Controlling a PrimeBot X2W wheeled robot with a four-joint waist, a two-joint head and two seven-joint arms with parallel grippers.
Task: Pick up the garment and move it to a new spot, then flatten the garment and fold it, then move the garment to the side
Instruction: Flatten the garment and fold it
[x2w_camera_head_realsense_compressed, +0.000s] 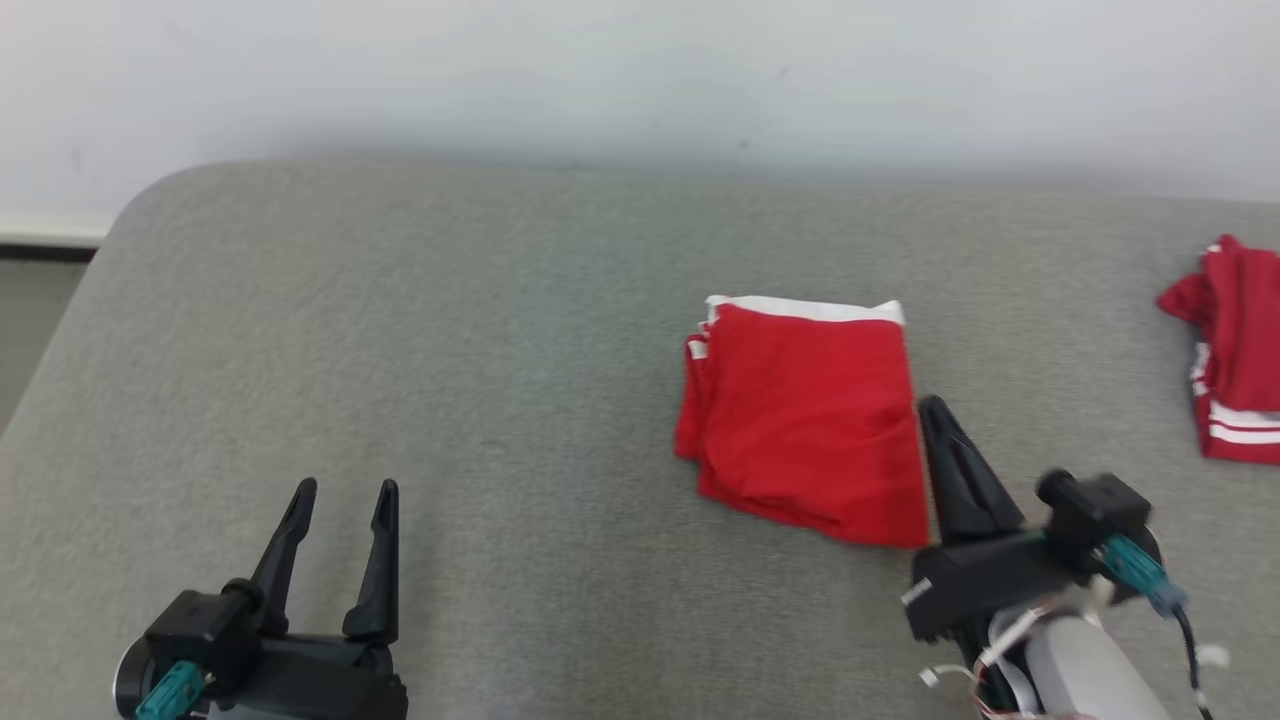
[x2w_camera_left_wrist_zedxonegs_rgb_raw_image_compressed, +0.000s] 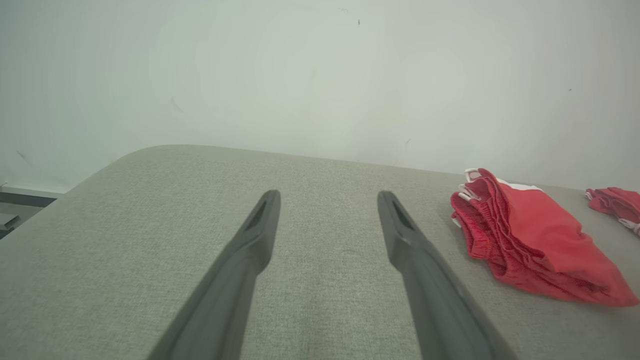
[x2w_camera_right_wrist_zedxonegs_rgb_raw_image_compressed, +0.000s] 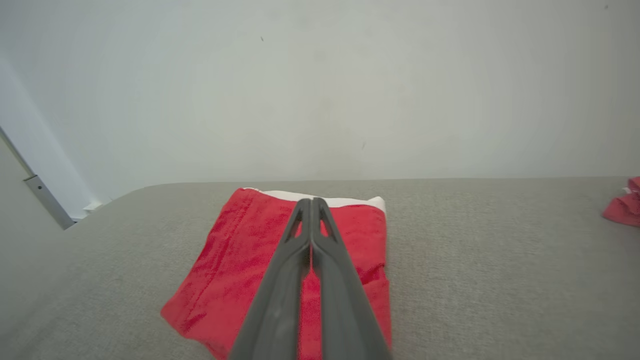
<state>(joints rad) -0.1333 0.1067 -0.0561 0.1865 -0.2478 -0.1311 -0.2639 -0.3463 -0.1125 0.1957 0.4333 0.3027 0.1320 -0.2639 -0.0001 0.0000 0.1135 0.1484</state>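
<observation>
The folded red cloth garment with a white band along its far edge (x2w_camera_head_realsense_compressed: 805, 420) lies flat on the grey woven fabric-covered surface (x2w_camera_head_realsense_compressed: 450, 330), to the right of the middle in the head view. Its left side shows stacked fold layers, and its right edge runs straight towards the robot. The right gripper (x2w_camera_head_realsense_compressed: 934, 408) stands just beside that right edge at the near corner. Its two long dark fingers are pressed together with nothing between them, and in the right wrist view they point out over the red cloth.

The left gripper (x2w_camera_head_realsense_compressed: 346, 487) is well apart at the lower left over bare surface, its fingers spread and holding nothing. A wide bare stretch of grey lies between it and the garment.

A second, rumpled red garment with white stripes (x2w_camera_head_realsense_compressed: 1235, 350) sits near the right edge of the head view, with a strip of bare surface between it and the folded one.

The surface rounds off at its far left corner. Its far edge meets a plain pale wall (x2w_camera_head_realsense_compressed: 640, 70)
</observation>
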